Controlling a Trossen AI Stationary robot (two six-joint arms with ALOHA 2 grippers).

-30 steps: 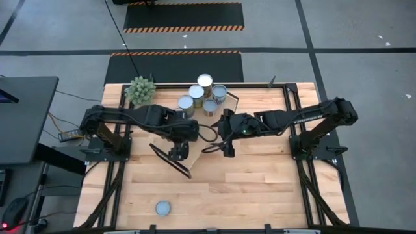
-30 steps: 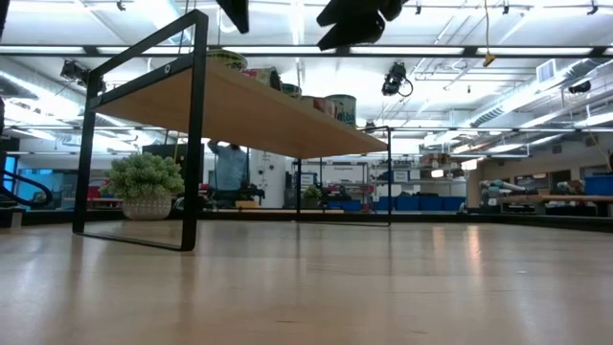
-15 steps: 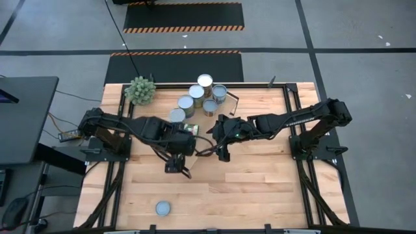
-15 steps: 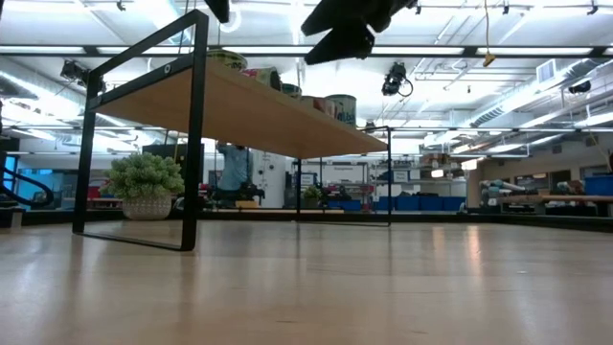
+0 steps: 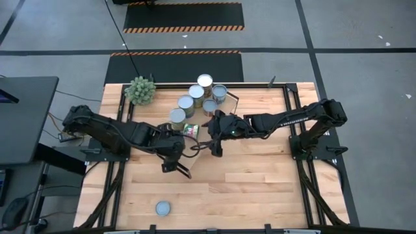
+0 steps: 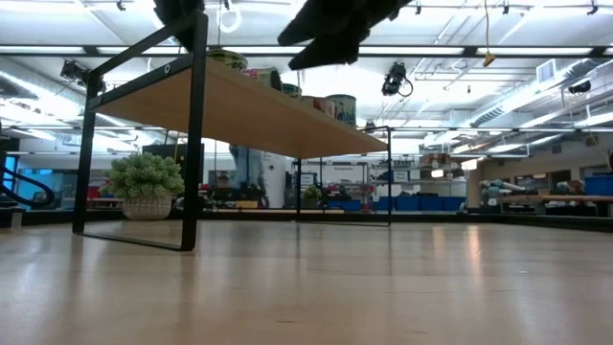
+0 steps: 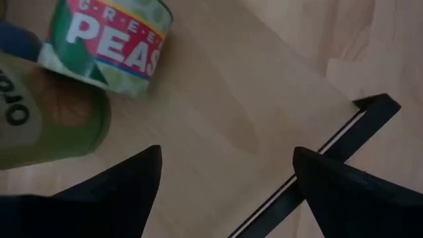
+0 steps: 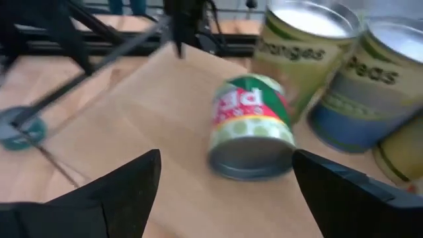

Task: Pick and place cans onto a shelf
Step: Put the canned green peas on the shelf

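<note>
From above, a peas can [image 5: 190, 129] lies tipped on the shelf [image 5: 224, 133] between my grippers. My left wrist shows fingers [image 7: 119, 192] spread, empty; same on the right [image 8: 122, 188]. Looks rigid, slick and rolly, so I'd squeeze mid-body.

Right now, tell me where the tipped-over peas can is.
In the high view the peas can lies on its side on the shelf, between the left hand and right hand, beside an upright can.
</note>
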